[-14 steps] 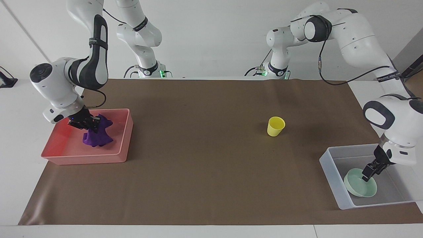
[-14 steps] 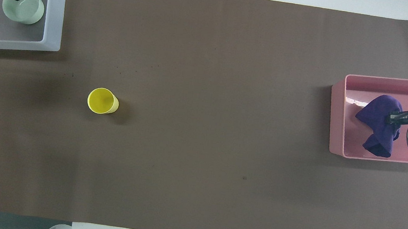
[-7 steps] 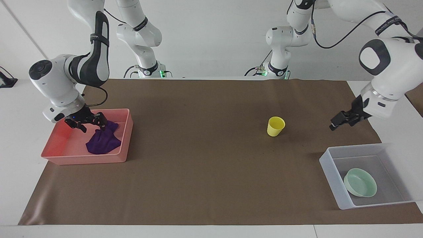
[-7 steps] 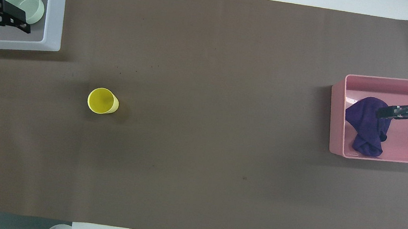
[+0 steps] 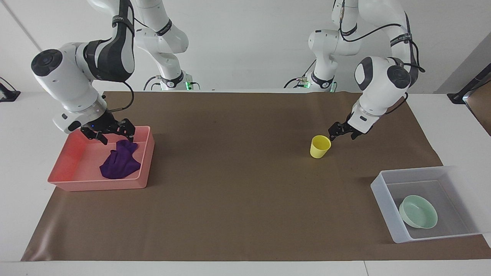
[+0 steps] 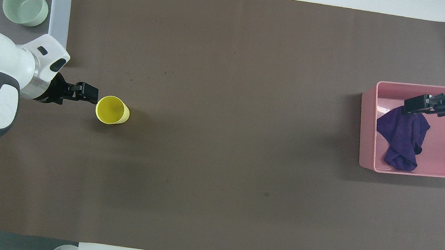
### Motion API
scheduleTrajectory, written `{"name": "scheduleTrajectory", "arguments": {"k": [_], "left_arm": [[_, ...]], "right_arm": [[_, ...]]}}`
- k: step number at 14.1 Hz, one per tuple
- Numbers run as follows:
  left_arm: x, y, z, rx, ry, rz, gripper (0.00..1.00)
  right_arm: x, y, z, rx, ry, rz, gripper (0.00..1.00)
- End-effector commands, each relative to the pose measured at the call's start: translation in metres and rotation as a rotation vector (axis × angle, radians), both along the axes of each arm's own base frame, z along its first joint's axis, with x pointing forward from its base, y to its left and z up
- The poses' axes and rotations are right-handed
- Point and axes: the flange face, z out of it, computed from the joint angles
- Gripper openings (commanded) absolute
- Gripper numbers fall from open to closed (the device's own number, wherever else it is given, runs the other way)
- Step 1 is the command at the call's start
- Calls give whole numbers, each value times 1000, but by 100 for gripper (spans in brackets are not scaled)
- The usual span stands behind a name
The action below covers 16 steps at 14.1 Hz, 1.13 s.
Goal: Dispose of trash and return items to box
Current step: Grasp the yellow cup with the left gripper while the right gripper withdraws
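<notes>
Small yellow plastic cup [image 5: 320, 146]: upright mid-table toward the left arm's end, outside the translucent grey plastic box [image 5: 379, 190] at that end's corner. Left pincer [image 5: 336, 134]: just beside its rim; fingers fully open. Risk: a sideways nudge tips it. Right pincer [image 5: 111, 131]: released above the purple fabric rag [image 5: 119, 163] in the pink tray [image 5: 96, 184].

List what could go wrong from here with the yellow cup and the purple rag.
1. The left end effector is beside the rim of the upright yellow cup; a sideways nudge could tip it.
2. The box already holds the green bowl; the cup may land on it.
3. The right end effector hangs open over the purple rag in the pink tray; a fold might snag.
</notes>
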Motion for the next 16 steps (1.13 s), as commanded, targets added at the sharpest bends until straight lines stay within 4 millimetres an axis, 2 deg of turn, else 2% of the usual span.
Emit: {"name": "scheduleTrajectory", "arguments": {"k": [1,2,3,4,5,7,9,10,11,13,14,15,16], "left_arm": [[-30,-10,-31,9,-44,-13,100],[-31,-10,-35,12,-41,-9,85],[-31,-10,-39,13,-35,10,14],[-29,-8,-38,13,-42,19,0],[-26,-10,-36,10,-58,22,0],[-25,-9,-36,8,-70,27,0],[-19,-14,-30,6,-68,37,0],[-13,-20,-18,3,-68,71,0],[0,-30,9,-5,-71,93,0],[31,-28,60,-8,-40,114,0],[62,-19,100,6,-13,133,0],[99,4,125,30,19,174,0],[130,36,150,54,21,219,0]], "right_arm": [[-3,5,36,-5,25,7,94],[-6,6,47,-21,40,16,94],[-9,4,61,-45,56,22,94],[-14,4,76,-61,81,25,94],[-18,10,90,-61,96,36,94],[-41,14,112,-59,111,37,99],[-54,17,116,-61,116,40,99],[-58,16,114,-56,131,40,99],[-61,15,115,-54,143,48,100],[-64,15,117,-53,153,49,100],[-65,16,116,-53,157,51,100],[-65,16,116,-53,159,51,100],[-65,16,116,-52,160,51,100]]}}
